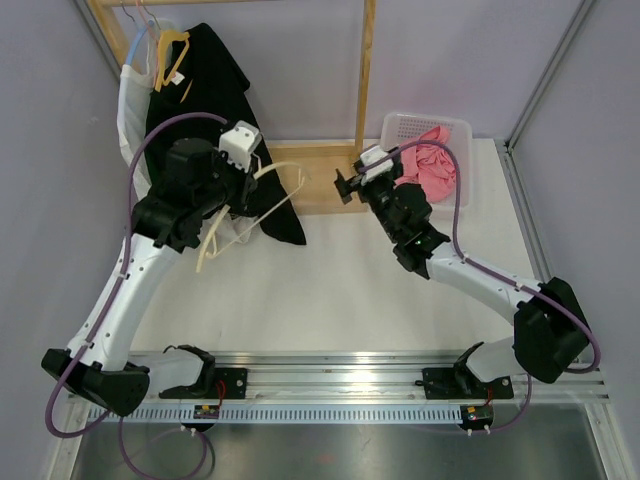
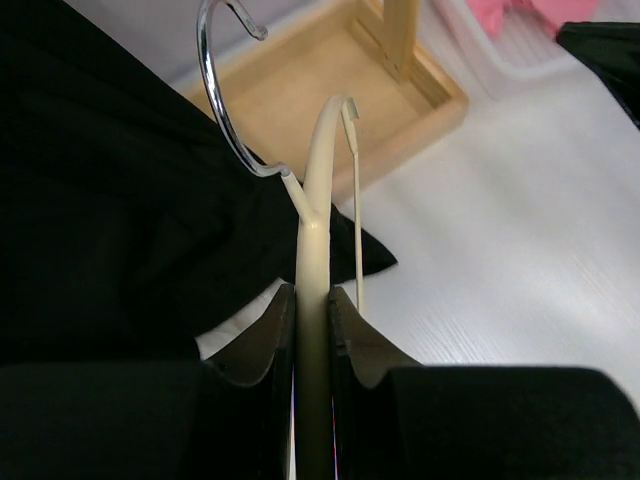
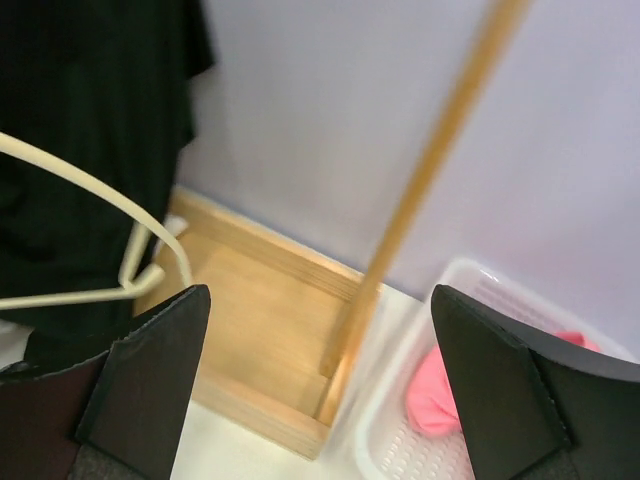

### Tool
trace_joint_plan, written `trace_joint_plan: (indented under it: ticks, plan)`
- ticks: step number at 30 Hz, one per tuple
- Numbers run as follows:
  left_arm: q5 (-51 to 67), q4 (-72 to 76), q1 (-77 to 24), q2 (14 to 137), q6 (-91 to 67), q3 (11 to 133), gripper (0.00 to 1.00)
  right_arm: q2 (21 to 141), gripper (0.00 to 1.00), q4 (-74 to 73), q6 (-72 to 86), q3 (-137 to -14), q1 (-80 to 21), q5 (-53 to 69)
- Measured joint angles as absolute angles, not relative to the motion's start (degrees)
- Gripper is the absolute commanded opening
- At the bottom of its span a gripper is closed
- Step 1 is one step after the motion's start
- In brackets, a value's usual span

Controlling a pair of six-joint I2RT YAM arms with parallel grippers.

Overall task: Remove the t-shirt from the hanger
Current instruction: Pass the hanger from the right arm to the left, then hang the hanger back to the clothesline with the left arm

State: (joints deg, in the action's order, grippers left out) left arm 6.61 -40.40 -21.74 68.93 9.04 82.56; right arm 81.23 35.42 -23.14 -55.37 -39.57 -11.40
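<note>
My left gripper (image 1: 238, 205) (image 2: 312, 325) is shut on the neck of a cream hanger (image 1: 262, 196) (image 2: 318, 210), just below its metal hook (image 2: 215, 95). The hanger is tilted, and both of its arms show bare in the top view. The black t-shirt (image 1: 212, 85) (image 2: 110, 200) hangs behind and under it, its lower edge resting on the table by the wooden base. Whether cloth still catches on the hanger I cannot tell. My right gripper (image 1: 350, 182) (image 3: 320, 370) stands wide open to the right of the hanger (image 3: 95, 190), holding nothing.
A wooden rack has a flat base (image 1: 312, 178) (image 2: 330, 95) and an upright post (image 1: 366, 70) (image 3: 430, 170). More hangers and a white garment (image 1: 130, 110) hang at the back left. A white basket (image 1: 462, 135) (image 3: 400, 440) holds pink cloth (image 1: 435, 165).
</note>
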Motion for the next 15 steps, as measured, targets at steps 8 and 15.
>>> trace_joint_plan:
  ticks: [8, 15]
  plan:
    - [0.6, -33.8, -21.7, 73.2, 8.7, 92.9, 0.00, 76.3, 0.99, 36.3, -8.5, -54.0, -27.8, -19.8]
    - [-1.5, -32.8, -21.7, 87.4, 7.9, 110.7, 0.00, 75.2, 0.99, 36.6, -5.3, -53.1, -27.7, -20.3]
